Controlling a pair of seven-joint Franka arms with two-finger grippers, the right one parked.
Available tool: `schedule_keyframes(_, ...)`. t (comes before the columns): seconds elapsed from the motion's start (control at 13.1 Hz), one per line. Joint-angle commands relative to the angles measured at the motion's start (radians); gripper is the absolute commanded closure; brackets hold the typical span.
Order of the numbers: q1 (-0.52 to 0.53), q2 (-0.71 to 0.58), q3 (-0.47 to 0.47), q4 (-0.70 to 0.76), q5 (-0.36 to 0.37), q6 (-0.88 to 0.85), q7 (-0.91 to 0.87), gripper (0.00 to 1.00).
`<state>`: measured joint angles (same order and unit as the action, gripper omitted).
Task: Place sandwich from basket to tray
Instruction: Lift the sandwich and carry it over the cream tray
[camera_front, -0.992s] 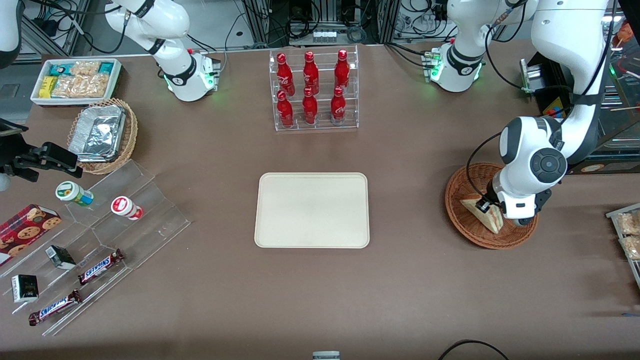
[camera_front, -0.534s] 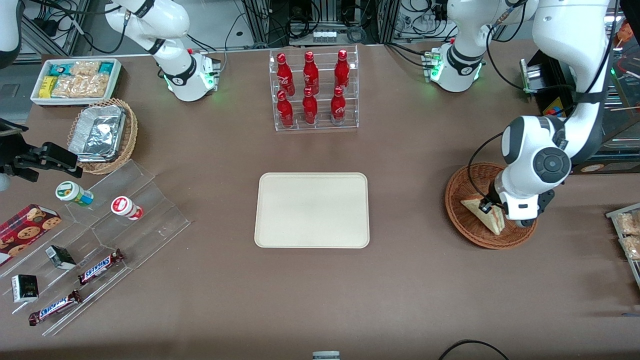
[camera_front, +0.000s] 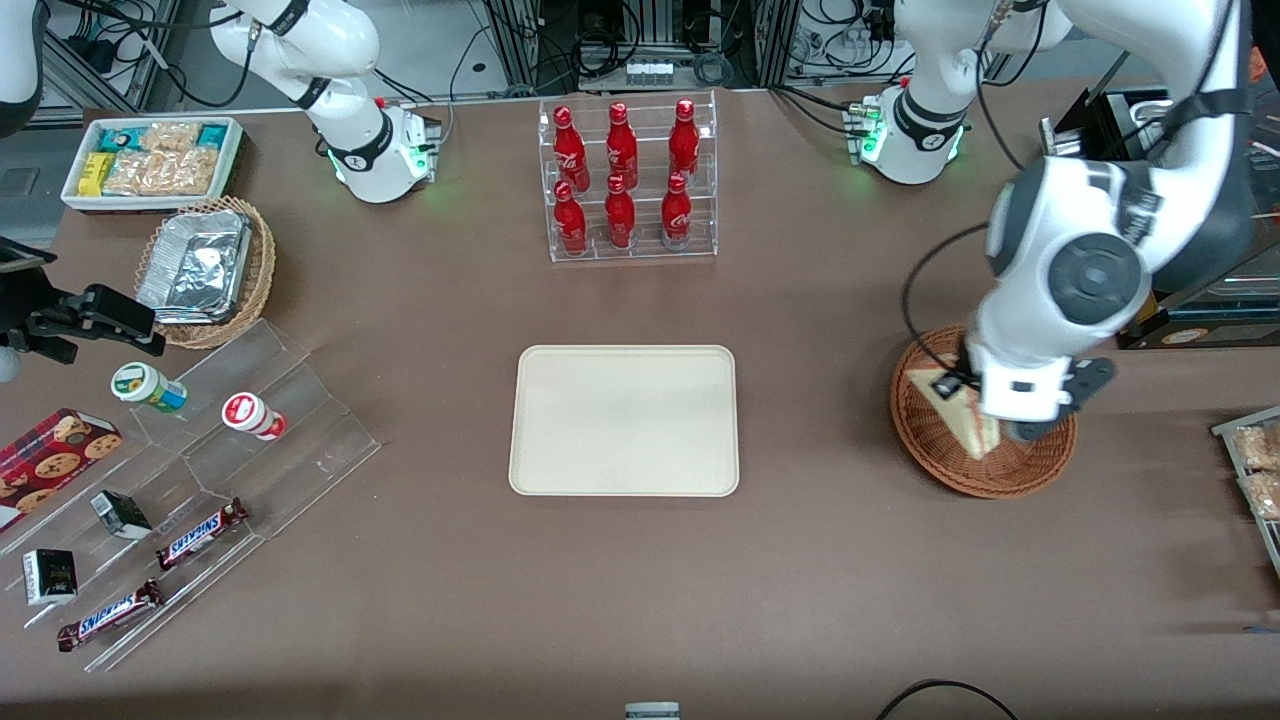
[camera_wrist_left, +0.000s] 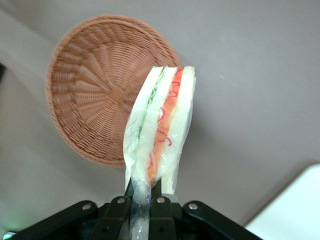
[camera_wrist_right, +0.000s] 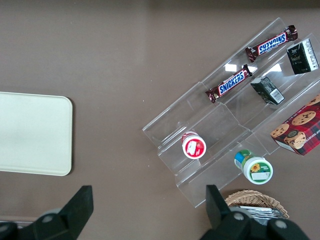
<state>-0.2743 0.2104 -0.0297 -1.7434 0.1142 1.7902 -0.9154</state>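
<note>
The sandwich (camera_wrist_left: 160, 135), pinched between the matt black fingers of the gripper (camera_wrist_left: 142, 197) above the basket (camera_wrist_left: 95, 95), has soft pale bread under a thin, glossy clear plastic wrap. The basket is rough brown wicker with woven ribs, and the tray (camera_front: 624, 420) is smooth, matt, cream plastic. They sit on a table (camera_front: 820, 560) covered in dull brown, cloth-like material, along with glossy red bottles (camera_front: 620, 175) in a clear, shiny plastic rack (camera_front: 628, 250).
</note>
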Motion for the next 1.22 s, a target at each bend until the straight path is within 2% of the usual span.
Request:
schedule_keyframes(0.0,-0.113,0.062,0.01,0.044,-0.001,0.006,0.006,0.91)
schedule_keyframes(0.23,-0.219,0.121,0.01,0.094,-0.031,0.105,-0.002,0.91)
schedule_keyframes(0.46,-0.35,0.259,0.01,0.179,-0.034,0.199,-0.013,0.91)
schedule_keyframes(0.76,-0.399,0.342,0.011,0.19,-0.027,0.362,-0.062,0.89)
schedule_keyframes(1.15,-0.448,0.422,0.013,0.213,-0.004,0.39,-0.062,0.89)
